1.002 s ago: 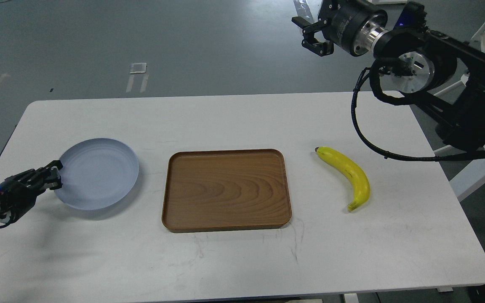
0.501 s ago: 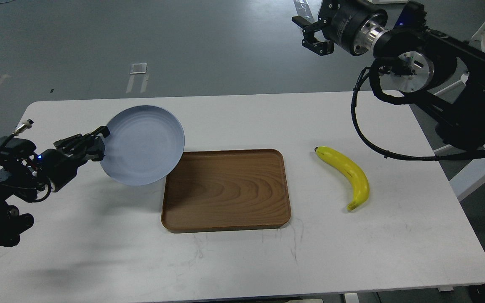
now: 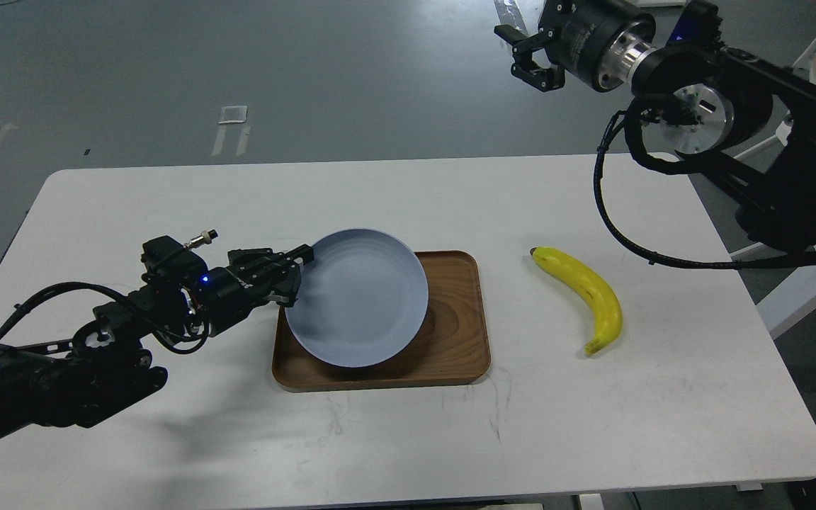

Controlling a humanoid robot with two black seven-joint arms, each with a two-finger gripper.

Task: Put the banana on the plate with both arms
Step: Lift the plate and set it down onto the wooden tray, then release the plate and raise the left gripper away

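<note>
My left gripper (image 3: 295, 278) is shut on the left rim of the pale blue plate (image 3: 362, 297) and holds it over the left part of the brown wooden tray (image 3: 461, 340). The plate looks slightly tilted; I cannot tell whether it touches the tray. The yellow banana (image 3: 585, 294) lies on the white table to the right of the tray, untouched. My right gripper (image 3: 528, 53) is high up beyond the table's far edge, far from the banana, with its fingers apart and empty.
The white table (image 3: 408, 439) has its far edge at the top and its right edge close to the banana. The right arm's cable (image 3: 617, 227) loops down over the table's right rear. Grey floor lies beyond.
My left arm has carried the plate rightward from the table's left side, lifting it and bringing it over the tray. The right arm and the banana have hardly moved.
</note>
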